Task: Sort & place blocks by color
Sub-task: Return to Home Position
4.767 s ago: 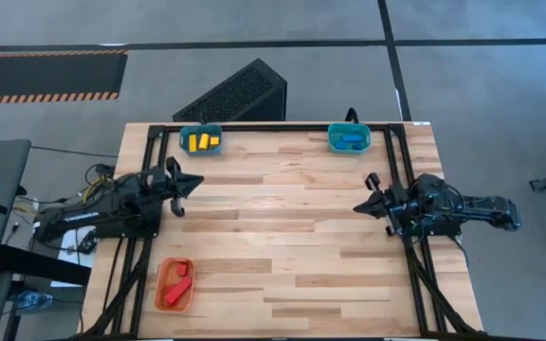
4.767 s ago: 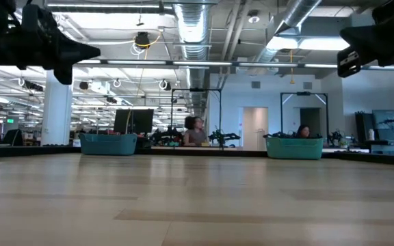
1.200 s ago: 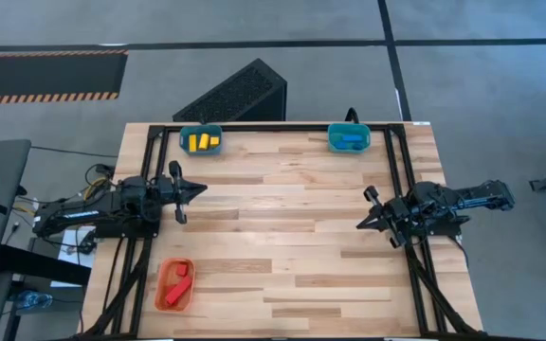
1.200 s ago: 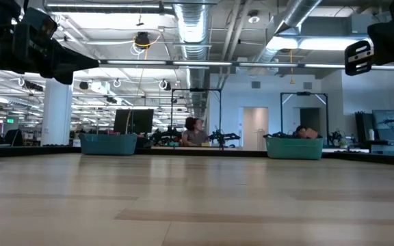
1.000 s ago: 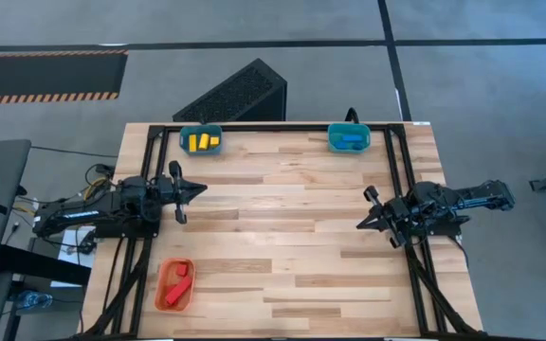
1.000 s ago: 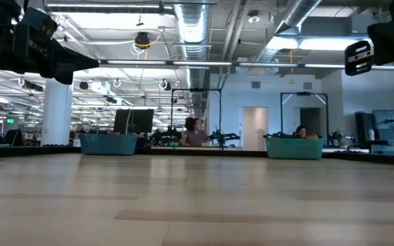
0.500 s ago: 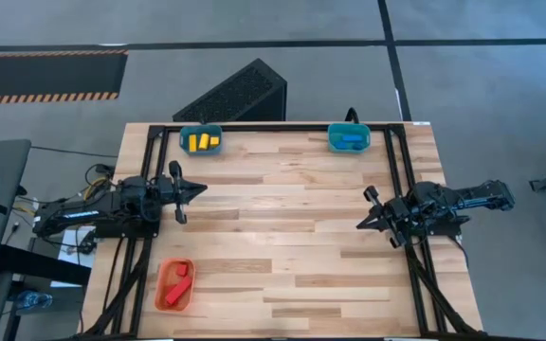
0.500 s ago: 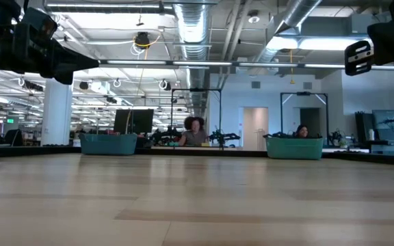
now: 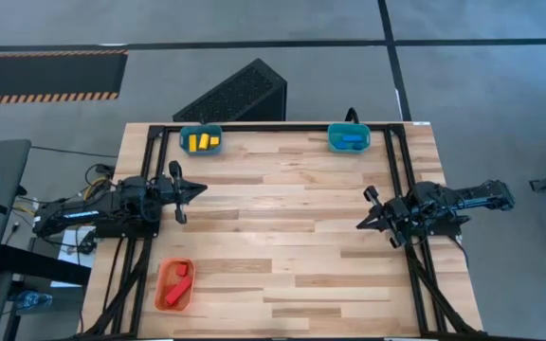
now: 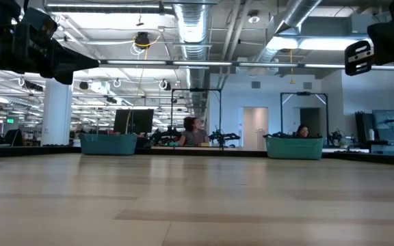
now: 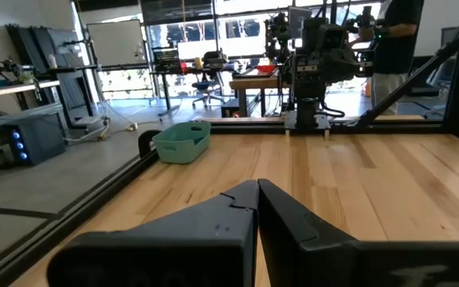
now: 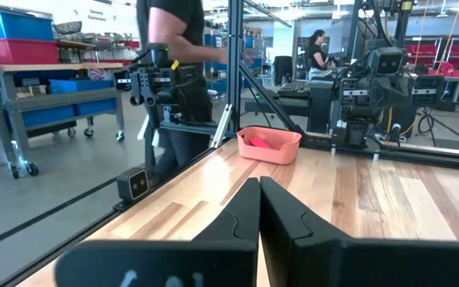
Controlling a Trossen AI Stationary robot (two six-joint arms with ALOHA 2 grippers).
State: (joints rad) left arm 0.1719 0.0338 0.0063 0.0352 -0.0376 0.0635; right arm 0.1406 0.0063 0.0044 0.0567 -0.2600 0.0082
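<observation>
Every block I see lies in a tray. Yellow blocks (image 9: 201,142) fill a teal tray (image 9: 200,130) at the far edge, left. Blue blocks (image 9: 351,140) are in a second teal tray (image 9: 331,138) at the far edge, right. Red blocks (image 9: 177,283) lie in an orange tray (image 9: 164,303) near the near-left corner. My left gripper (image 9: 201,188) hovers shut over the table's left side, its fingertips together in the left wrist view (image 11: 257,183). My right gripper (image 9: 359,225) hovers shut over the right side, also shown in its wrist view (image 12: 259,181). Neither holds anything.
Bare wooden table top (image 9: 282,227) lies between the two grippers. A black frame rail (image 9: 282,126) runs along the far edge. The orange tray (image 12: 269,143) shows in the right wrist view and a teal tray (image 11: 182,141) in the left wrist view. People stand beyond the table.
</observation>
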